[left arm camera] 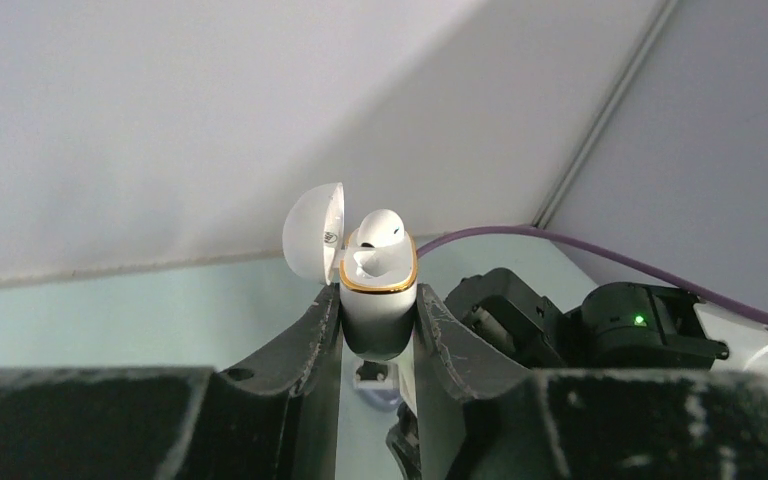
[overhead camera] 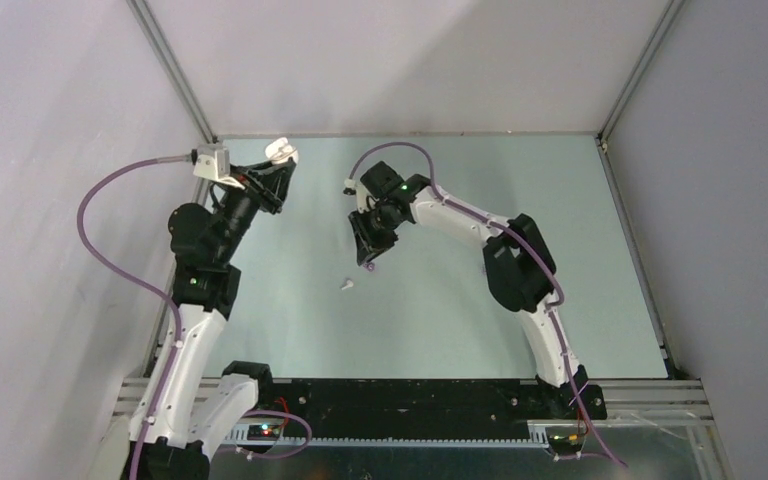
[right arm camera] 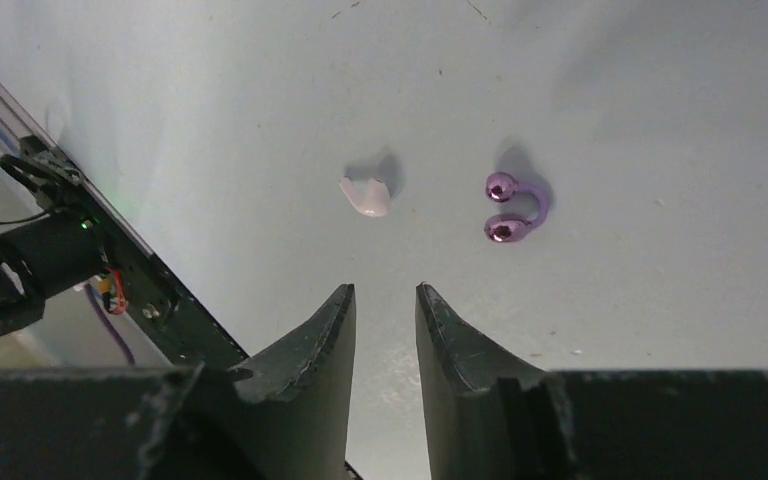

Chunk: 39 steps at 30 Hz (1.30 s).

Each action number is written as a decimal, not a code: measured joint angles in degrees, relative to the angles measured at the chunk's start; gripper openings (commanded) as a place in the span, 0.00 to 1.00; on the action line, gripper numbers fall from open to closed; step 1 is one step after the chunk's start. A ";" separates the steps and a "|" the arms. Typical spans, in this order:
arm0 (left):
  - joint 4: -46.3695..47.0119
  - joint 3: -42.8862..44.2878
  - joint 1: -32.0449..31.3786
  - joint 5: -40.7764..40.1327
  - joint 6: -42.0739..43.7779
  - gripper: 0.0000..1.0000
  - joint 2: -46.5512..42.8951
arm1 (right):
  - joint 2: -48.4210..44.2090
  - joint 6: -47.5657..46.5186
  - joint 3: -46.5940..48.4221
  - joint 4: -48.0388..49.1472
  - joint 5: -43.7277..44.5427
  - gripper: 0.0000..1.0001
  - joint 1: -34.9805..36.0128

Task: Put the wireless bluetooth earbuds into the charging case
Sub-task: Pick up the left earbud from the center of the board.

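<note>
the seated white earbud (left arm camera: 380,240) is small, glossy and rounded, and sits upright in the case (left arm camera: 378,330) with its top standing above the rim. the loose white earbud (right arm camera: 365,196) is a stubby pale piece lying on the table (right arm camera: 610,120). just beside it, apart and not touching, lies the purple earbud (right arm camera: 501,187), which is shiny, with two little balls joined by a curved band.

the case is white with a thin gold band around its mouth. its domed lid (left arm camera: 312,232) is hinged open to the left. one earbud is inside it. whether there is a second seat beside that earbud cannot be told.

counted in view: two white earbuds, one purple earbud, one case.

the left gripper (left arm camera: 378,300) is clamped on the body of the case, one finger on each side, holding it up off the table near the far left corner, mouth upward. the right gripper (right arm camera: 385,300) hangs above the middle of the table, pointing down towards the two loose earbuds. its jaws stand a narrow gap apart and have hold of nothing.
</note>
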 measured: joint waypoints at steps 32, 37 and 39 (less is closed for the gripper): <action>-11.02 -1.70 0.37 -6.40 0.90 0.00 -5.11 | 15.52 26.84 12.70 -6.91 5.25 0.23 4.92; -11.80 -1.70 0.37 -6.43 0.66 0.00 -4.31 | 15.80 27.67 12.92 -6.88 5.20 0.22 4.90; -12.02 -1.70 0.37 -6.43 0.66 0.00 -3.91 | 15.82 27.67 12.94 -6.91 5.20 0.19 4.92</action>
